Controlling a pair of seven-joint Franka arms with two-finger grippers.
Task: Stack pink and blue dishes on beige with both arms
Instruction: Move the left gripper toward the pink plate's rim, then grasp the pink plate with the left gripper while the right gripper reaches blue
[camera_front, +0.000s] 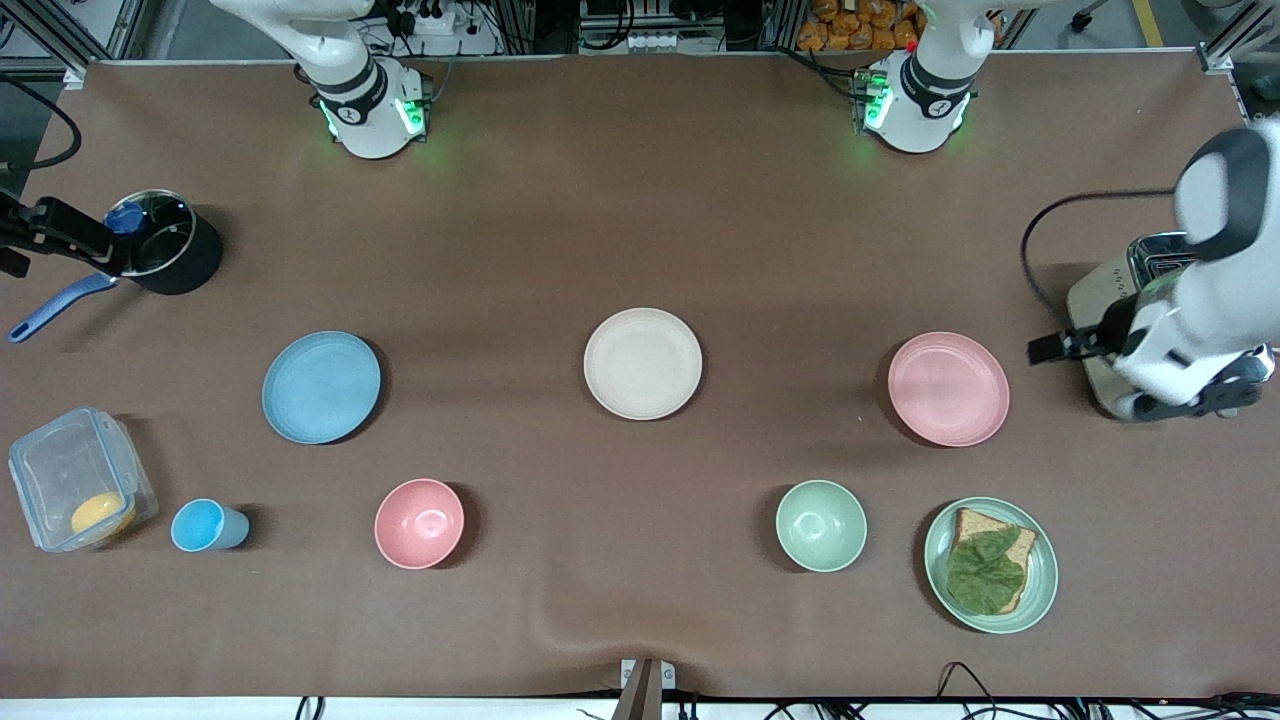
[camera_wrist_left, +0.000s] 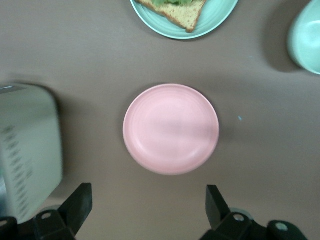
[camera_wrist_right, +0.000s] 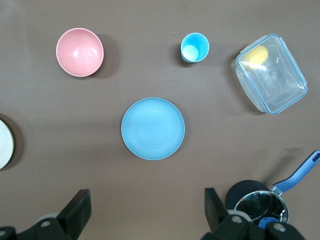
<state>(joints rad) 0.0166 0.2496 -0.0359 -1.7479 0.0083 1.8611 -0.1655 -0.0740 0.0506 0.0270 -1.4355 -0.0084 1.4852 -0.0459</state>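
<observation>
Front view: the beige plate (camera_front: 642, 363) is lying at the middle of the desk (camera_front: 640, 180), with the blue plate (camera_front: 321, 387) well apart from it toward the right arm's end and the pink plate (camera_front: 948, 388) well apart toward the left arm's end; nothing is stacked yet, so the step in hand is judged to be the first approach to both coloured plates. The left pincer (camera_front: 1050, 348) is hanging over the toaster (camera_front: 1135, 300) beside the pink plate, while the right pincer (camera_front: 10, 245) is reaching in at the picture's edge next to the lidded saucepan (camera_front: 160, 245), largely cut off there. Left wrist view: the left pincer (camera_wrist_left: 149, 200) is standing wide open and empty, the pink plate (camera_wrist_left: 171, 129) lying between and ahead of its fingers (camera_wrist_left: 80, 200); a good grasp probably calls for coming down on the rim with one finger inside and one outside, since the plate is too flat to be taken across its width. The toaster's body and the sandwich plate (camera_wrist_left: 215, 20) are cropped here, and the frame is slightly blurred. Right wrist view: the right pincer (camera_wrist_right: 147, 207) is likewise gaping with nothing in it, the blue plate (camera_wrist_right: 153, 128) lying well ahead of it; the pink bowl (camera_wrist_right: 79, 52) and blue cup (camera_wrist_right: 194, 47) are lying clear of the path. Only a sliver of the beige plate (camera_wrist_right: 5, 145) is showing, and the fingers' bases are running out of frame.
</observation>
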